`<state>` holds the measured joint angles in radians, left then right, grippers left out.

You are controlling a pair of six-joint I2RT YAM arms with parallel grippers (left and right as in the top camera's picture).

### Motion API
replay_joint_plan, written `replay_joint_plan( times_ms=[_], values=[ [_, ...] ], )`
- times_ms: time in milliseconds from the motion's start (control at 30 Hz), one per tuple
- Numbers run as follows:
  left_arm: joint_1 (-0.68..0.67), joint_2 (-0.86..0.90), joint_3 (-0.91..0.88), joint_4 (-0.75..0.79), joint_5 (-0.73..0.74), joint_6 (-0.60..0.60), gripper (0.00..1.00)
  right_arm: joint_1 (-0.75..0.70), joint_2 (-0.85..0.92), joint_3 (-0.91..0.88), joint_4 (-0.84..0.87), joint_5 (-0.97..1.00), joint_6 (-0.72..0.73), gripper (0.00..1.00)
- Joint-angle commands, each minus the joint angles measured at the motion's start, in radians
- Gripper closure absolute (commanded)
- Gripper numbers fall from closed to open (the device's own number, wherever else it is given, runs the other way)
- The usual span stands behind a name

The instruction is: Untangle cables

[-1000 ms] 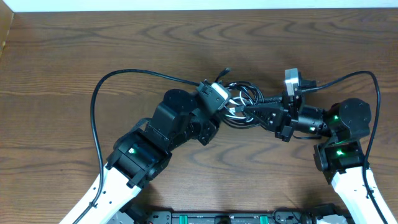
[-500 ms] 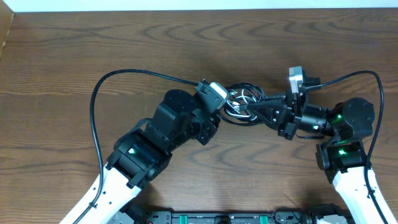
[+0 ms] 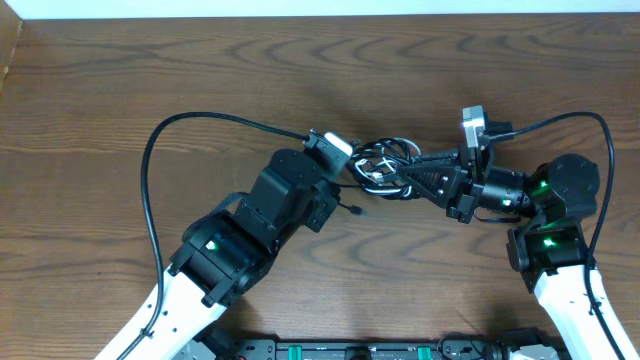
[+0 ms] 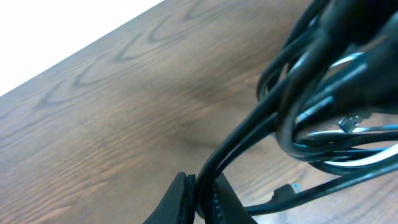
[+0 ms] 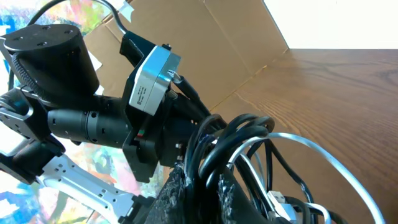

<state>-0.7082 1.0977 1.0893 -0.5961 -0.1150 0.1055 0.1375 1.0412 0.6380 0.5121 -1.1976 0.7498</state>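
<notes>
Left wrist: cables [image 4: 242,138] within left hand [image 4: 199,196]

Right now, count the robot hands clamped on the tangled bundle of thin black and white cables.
2. The left hand pinches black strands at the left edge of the tangled cable bundle; the right hand grips strands on its right side. No other hand is in view.

Deep brown table [image 3: 100,90], bold swirling wood grain all over. Dead centre, glossy black cables [image 3: 385,150], several white strands [image 5: 298,138] gleaming through. Black arms [image 3: 270,205], white toward six o'clock, green lights [image 3: 213,243] glowing at eight and four o'clock.
</notes>
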Motion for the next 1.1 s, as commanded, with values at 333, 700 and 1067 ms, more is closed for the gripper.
replay_joint_plan(
  times_ms=[333, 700, 1067],
  values=[
    [0.026, -0.033, -0.005, -0.033, -0.394, 0.035, 0.92, -0.027, -0.014, 0.014, -0.045, 0.01, -0.001, 0.99],
    [0.026, -0.056, -0.005, 0.04, -0.257, 0.035, 0.92, -0.027, -0.013, 0.014, -0.046, 0.01, -0.006, 0.99],
    [0.026, -0.056, -0.005, 0.223, -0.135, 0.035, 0.92, -0.027, 0.003, 0.014, -0.29, 0.022, -0.142, 0.81]
  ],
)
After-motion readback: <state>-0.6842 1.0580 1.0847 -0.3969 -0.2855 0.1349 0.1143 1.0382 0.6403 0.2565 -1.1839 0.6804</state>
